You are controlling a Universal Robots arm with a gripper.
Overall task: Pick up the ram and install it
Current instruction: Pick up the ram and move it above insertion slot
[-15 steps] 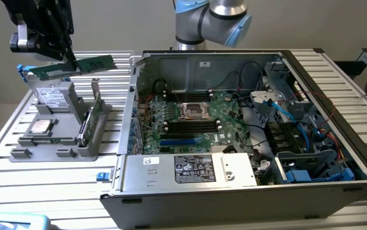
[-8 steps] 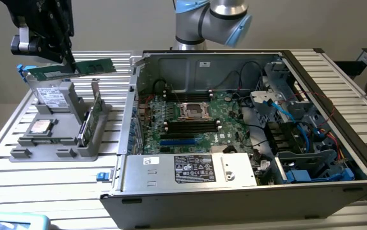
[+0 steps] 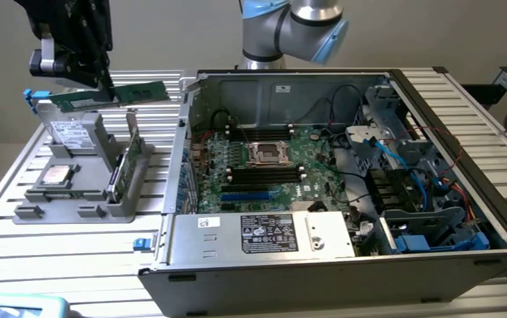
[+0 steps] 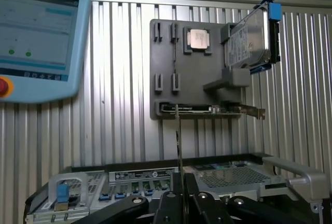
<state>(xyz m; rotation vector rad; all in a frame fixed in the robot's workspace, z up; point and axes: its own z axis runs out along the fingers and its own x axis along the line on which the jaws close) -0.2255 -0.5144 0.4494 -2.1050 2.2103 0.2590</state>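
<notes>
The black gripper on the grey-and-blue arm is clamping the ram, a long, thin green circuit-board stick, with its jaws closed narrowly on the board's flat faces; the ram is hanging in the air, lying lengthwise and slightly tilted, above the grey plastic fixture tray at the exterior view's left and clear of it; in the wrist view the ram is showing edge-on as a thin line held in the gripper. The tray is sitting on the ribbed aluminium desk and is carrying a silver hard drive, a square silver processor chip and an upright circuit card; just beside it, toward the exterior view's right, the open grey computer case is lying on its side, exposing its green motherboard; a light-blue teach pendant is resting on the desk near the tray.
</notes>
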